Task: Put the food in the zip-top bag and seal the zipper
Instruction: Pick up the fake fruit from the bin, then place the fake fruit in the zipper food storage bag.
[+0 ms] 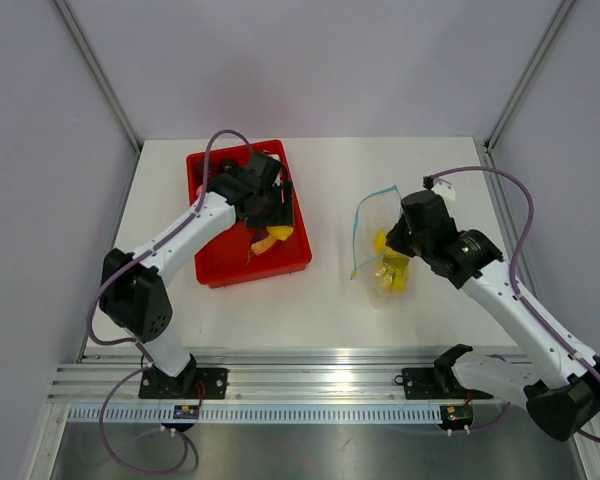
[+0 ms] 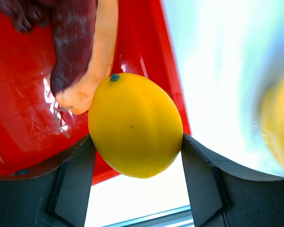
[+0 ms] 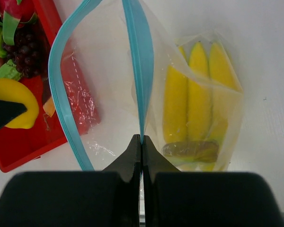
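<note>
My left gripper [image 2: 137, 158] is shut on a yellow citrus [image 2: 135, 125], held over the near right corner of the red tray [image 2: 19, 118]; the top view shows the citrus [image 1: 281, 233] at that gripper [image 1: 275, 220]. An orange papaya slice [image 2: 97, 61] and a dark red fruit [image 2: 71, 42] lie in the tray. My right gripper [image 3: 141, 141] is shut on the teal zipper [image 3: 138, 56] and holds the clear bag [image 3: 109, 118] with its mouth open. A yellow banana bunch [image 3: 199, 94] lies inside the bag. The top view shows bag [image 1: 372, 225] and right gripper [image 1: 395, 243].
The red tray [image 1: 230, 265] stands left of the bag, with purple grapes [image 3: 21, 52] and green pieces [image 3: 7, 28] in it. White table [image 1: 330, 300] lies between tray and bag. An aluminium rail [image 1: 320, 380] runs along the near edge.
</note>
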`<state>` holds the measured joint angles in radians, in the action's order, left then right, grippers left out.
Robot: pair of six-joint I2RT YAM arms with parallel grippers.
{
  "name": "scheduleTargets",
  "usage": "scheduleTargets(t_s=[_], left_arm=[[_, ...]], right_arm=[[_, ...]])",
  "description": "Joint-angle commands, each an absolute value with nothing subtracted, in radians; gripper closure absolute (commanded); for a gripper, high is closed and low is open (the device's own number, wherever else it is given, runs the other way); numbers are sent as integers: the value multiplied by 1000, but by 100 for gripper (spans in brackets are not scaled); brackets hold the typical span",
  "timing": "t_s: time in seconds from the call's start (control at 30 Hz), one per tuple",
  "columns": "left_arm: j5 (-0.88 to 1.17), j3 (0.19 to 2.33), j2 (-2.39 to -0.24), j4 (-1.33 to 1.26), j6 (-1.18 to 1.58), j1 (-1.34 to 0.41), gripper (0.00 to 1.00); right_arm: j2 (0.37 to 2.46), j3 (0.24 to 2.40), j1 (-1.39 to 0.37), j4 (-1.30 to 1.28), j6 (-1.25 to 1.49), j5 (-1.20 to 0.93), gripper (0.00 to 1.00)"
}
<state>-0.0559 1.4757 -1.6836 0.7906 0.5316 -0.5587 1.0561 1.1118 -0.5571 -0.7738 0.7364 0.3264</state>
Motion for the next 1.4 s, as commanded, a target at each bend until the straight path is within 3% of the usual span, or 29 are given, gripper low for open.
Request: scheduleTargets(t_s=[0.0, 0.2, 0.47, 0.7, 1.37], left_arm=[[-51, 1543, -1635, 796, 496, -551, 61], [61, 1601, -1580, 807, 471, -551, 62], [305, 1670, -1505, 752, 456, -632, 65], [556, 1681, -1569, 588, 543, -702, 65], [542, 1798, -1839, 521, 664, -732, 67]], right_arm=[[1135, 1161, -558, -661, 710, 235, 100], [1232, 1203, -566, -595, 721, 190, 100], [1220, 1184, -565, -584, 739, 183, 100], [1161, 1175, -566, -612, 749, 189, 100], [993, 1069, -566, -635, 729, 163, 100]])
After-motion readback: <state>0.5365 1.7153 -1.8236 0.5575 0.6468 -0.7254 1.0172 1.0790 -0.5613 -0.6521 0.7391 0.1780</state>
